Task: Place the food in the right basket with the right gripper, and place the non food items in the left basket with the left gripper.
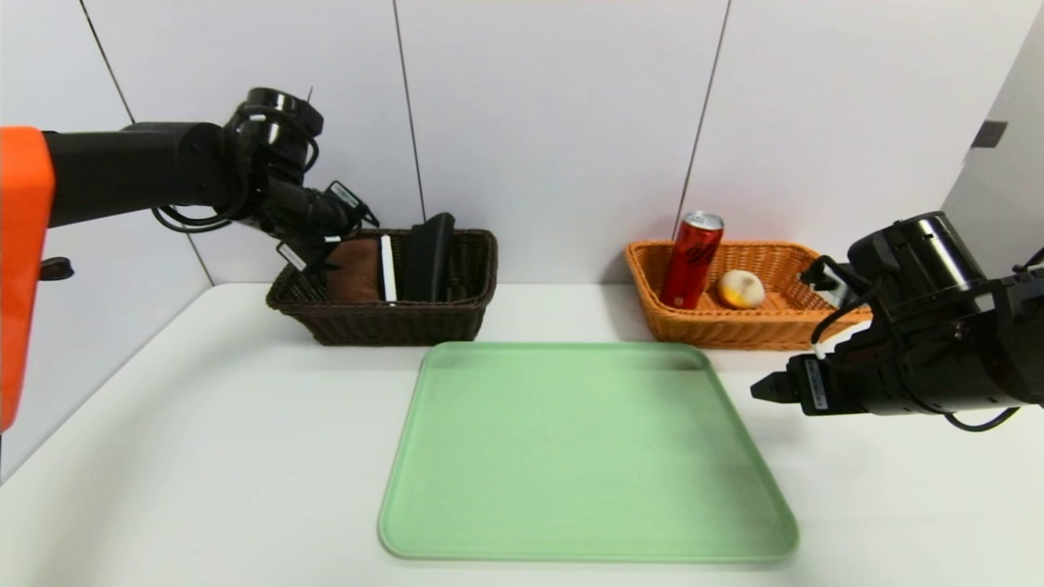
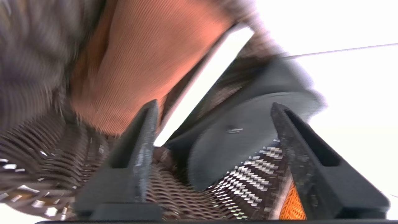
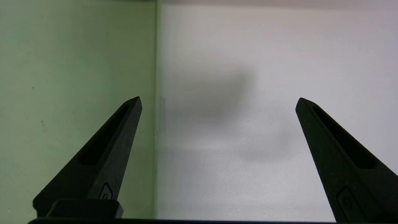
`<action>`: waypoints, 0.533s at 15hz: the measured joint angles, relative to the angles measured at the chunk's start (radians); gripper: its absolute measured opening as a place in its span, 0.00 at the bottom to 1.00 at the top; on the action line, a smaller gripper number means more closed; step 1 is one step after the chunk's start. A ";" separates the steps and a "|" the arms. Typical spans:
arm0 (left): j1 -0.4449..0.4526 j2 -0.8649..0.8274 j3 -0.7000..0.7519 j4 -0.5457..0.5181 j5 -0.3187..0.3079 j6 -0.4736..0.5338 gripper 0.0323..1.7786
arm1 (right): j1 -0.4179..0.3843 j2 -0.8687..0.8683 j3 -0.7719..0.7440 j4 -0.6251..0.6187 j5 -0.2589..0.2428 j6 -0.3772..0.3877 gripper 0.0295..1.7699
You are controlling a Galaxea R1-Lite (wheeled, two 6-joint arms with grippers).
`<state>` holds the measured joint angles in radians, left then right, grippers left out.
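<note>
green tray (image 1: 583, 456) bare at worktop's near edge | right end effector (image 1: 763, 389) jaws wide, empty, idle beside it | far right: can (image 1: 692, 259), bun (image 1: 740, 289) in orange basket (image 1: 734, 326) | far left: left end effector (image 2: 214, 137) parted, empty over dark basket (image 1: 383, 322) holding towel (image 1: 353, 271), marker (image 1: 388, 269), case (image 1: 430, 257); sorting looks complete

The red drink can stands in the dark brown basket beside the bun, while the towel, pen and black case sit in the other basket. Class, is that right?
Not quite. The head view shows the red drink can and the bun in the orange-tan basket, not the dark brown one. The towel, pen and black case sit in the dark brown basket.
</note>
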<state>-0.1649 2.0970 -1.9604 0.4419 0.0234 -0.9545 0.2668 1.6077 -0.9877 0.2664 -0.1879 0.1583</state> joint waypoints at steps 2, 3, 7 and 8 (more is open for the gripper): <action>-0.016 -0.065 -0.001 -0.050 0.050 0.161 0.78 | 0.000 -0.009 -0.019 -0.001 0.002 -0.004 0.97; -0.024 -0.098 0.001 -0.066 0.068 0.266 0.80 | 0.000 -0.014 -0.034 -0.006 0.004 -0.009 0.97; -0.059 -0.256 0.063 -0.077 0.087 0.706 0.86 | 0.000 -0.043 -0.077 -0.198 0.041 -0.083 0.97; -0.072 -0.306 0.128 -0.080 0.087 0.774 0.87 | 0.000 -0.048 -0.079 -0.271 0.042 -0.099 0.97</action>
<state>-0.2366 1.7906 -1.8328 0.3621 0.1104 -0.1802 0.2670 1.5600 -1.0664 -0.0051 -0.1462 0.0591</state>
